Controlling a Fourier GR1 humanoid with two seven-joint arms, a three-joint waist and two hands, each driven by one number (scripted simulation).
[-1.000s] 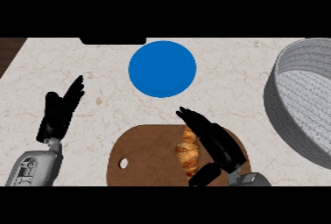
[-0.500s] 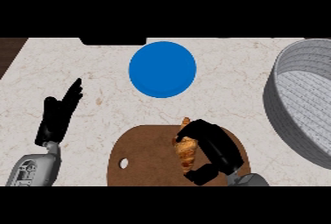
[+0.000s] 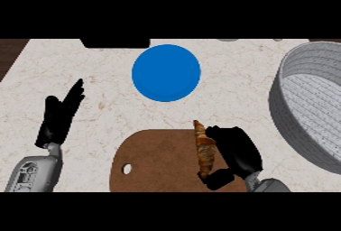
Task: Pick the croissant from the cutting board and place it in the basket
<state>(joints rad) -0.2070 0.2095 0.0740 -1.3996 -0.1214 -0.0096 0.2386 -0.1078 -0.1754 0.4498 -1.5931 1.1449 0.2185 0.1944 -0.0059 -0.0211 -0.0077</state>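
Right hand [image 3: 234, 153] curls around the croissant [image 3: 203, 149], upright at its left over the cutting board [image 3: 156, 162].

Bright, even light covers the counter [image 3: 233, 113], with soft shading inside the basket [image 3: 292, 106].

A pale, speckled stone-look tabletop [image 3: 253, 67] carries a smooth brown wooden cutting board [image 3: 156, 158], a matt blue plate [image 3: 166, 72] and a grey basket [image 3: 313, 103] with a woven-textured inside; the croissant [image 3: 204, 151] shows a ridged, golden-brown crust.
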